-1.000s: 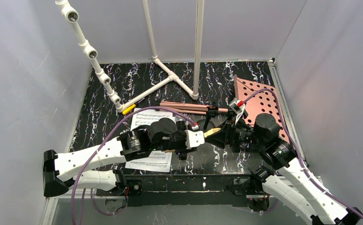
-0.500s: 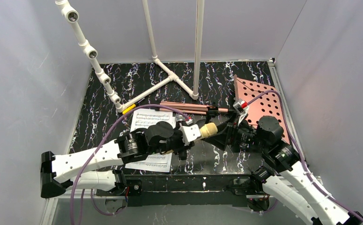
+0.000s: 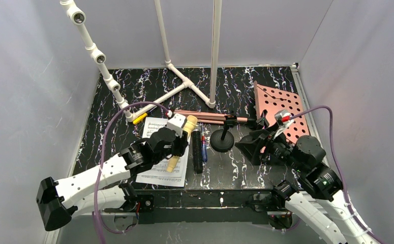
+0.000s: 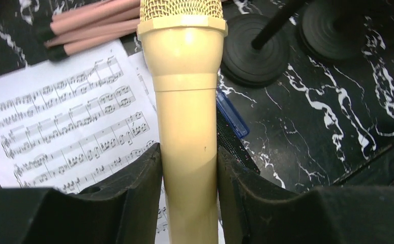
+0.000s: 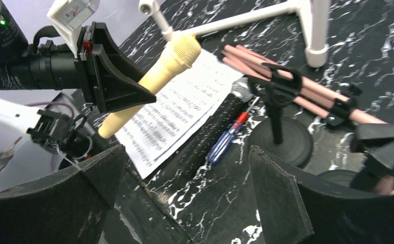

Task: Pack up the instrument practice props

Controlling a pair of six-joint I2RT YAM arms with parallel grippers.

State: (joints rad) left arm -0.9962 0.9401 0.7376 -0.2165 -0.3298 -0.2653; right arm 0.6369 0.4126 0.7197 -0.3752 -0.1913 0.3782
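My left gripper (image 3: 177,146) (image 4: 189,170) is shut on the yellow microphone (image 3: 183,136) (image 4: 187,101) (image 5: 154,76) and holds it above the white sheet-music pages (image 3: 156,176) (image 4: 67,122) (image 5: 184,107). The black grey-headed microphone (image 3: 197,150) (image 5: 205,137) lies on the table beside the pages. A black round-based mic pole (image 3: 221,141) (image 5: 281,134) stands just right of it. The pink perforated board (image 3: 281,108) lies at the right, its copper legs (image 3: 205,116) (image 5: 296,91) folded flat. My right gripper (image 3: 250,146) (image 5: 184,193) stands open and empty, well above the table right of the pole.
A blue-handled screwdriver (image 3: 204,148) (image 5: 228,137) lies against the black microphone. The white plastic pipe frame (image 3: 184,81) (image 5: 311,25) stands at the back. A second round base (image 4: 332,25) sits near the right gripper. Grey walls close in three sides.
The right gripper has opened wide, let go of the yellow microphone and drawn back right. The left arm has swung left with the microphone, over the pages.
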